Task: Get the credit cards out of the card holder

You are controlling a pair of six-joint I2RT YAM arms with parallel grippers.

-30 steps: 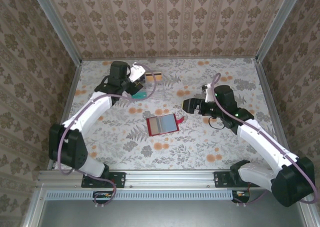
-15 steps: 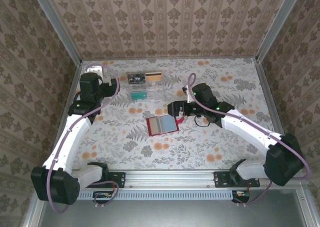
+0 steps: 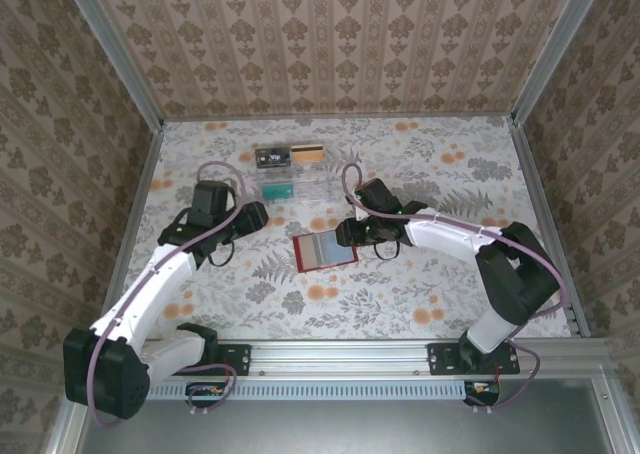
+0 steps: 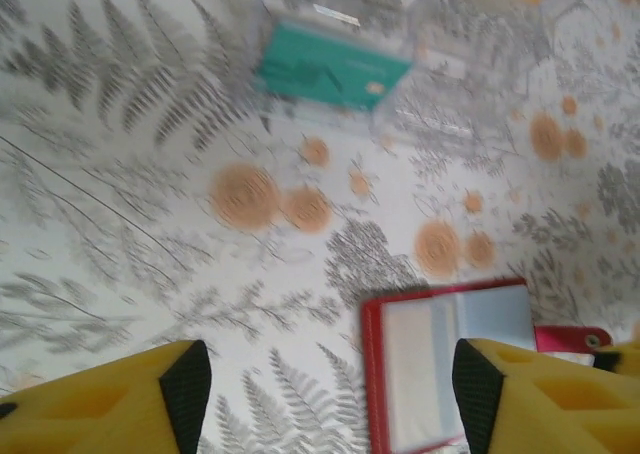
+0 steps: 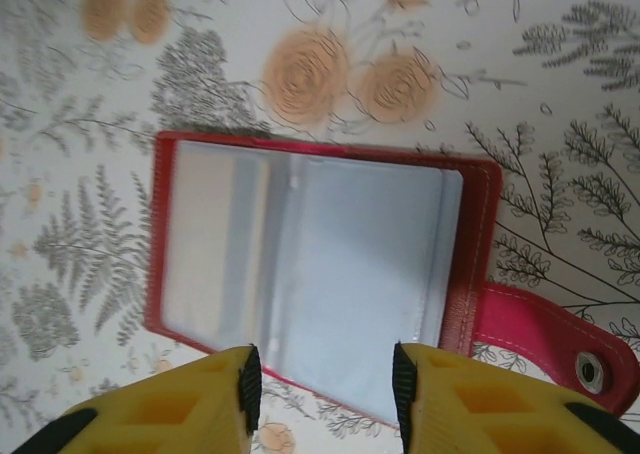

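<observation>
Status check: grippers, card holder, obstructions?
Left gripper open, empty. Right gripper open, over card holder, which lies unfolded, flat. Teal card lies apart; nothing on the holder.

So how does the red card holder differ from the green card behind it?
Colour: the card holder is red with a pale grey-blue inside; the green card is plain teal. Size: the card holder is larger than the green card. State: the card holder lies unfolded, its tab out to one side; the green card is a single flat piece. The card holder lies flat on the flowered table, the green card in a clear plastic tray.
</observation>
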